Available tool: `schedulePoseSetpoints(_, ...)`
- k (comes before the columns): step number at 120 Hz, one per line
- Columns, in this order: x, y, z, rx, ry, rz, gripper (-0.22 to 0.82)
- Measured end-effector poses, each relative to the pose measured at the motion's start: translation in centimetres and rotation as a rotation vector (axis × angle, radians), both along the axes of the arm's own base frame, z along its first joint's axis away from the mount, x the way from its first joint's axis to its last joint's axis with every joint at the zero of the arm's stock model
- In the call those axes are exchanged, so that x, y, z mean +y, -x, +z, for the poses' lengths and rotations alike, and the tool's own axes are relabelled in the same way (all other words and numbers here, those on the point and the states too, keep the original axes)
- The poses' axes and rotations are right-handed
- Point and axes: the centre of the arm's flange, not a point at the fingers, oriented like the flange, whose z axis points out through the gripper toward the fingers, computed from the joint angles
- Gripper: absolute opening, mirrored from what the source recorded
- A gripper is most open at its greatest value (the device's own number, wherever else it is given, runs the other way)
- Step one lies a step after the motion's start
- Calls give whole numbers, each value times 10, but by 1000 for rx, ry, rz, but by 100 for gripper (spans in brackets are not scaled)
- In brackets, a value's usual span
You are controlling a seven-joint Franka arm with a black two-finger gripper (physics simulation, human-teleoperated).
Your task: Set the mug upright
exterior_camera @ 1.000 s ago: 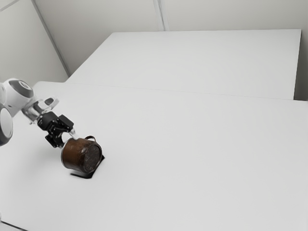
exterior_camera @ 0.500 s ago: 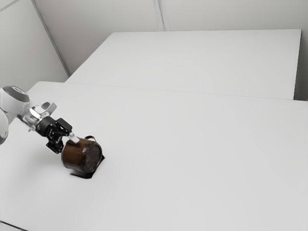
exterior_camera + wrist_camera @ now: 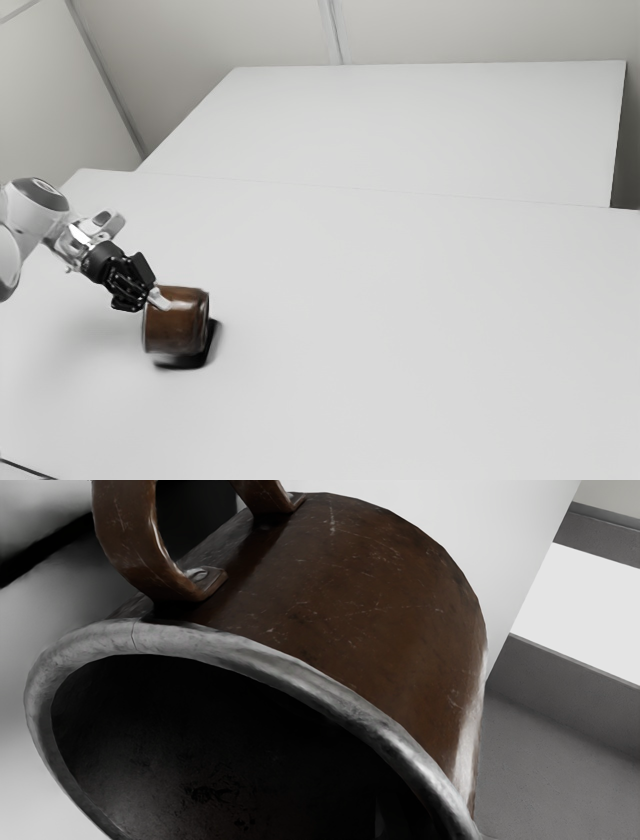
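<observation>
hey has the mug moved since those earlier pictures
Yes. The mug has turned, its rim end shifting toward the exterior view's right; its base no longer faces the camera.

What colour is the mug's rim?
The rim is metallic grey, clearest in the wrist view.

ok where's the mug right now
The brown mug is at the gripper, toward the exterior view's left, on or just above the white table; in the wrist view its open mouth faces the camera.
</observation>
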Motion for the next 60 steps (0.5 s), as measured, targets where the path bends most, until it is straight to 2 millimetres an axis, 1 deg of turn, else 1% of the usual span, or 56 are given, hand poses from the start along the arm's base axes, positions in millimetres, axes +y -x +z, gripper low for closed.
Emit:
schedulePoseSetpoints(14,-3,-3,-1,-2,-1,-1,-15)
schedulePoseSetpoints(29,-11,-11,6,-10,-24,-11,-16)
schedulePoseSetpoints(36,-17,-18,13,-11,-54,-25,-17)
schedulePoseSetpoints(44,-21,-25,27,-12,-102,-44,-17)
schedulePoseSetpoints(60,-34,-36,45,5,-201,-68,-17)
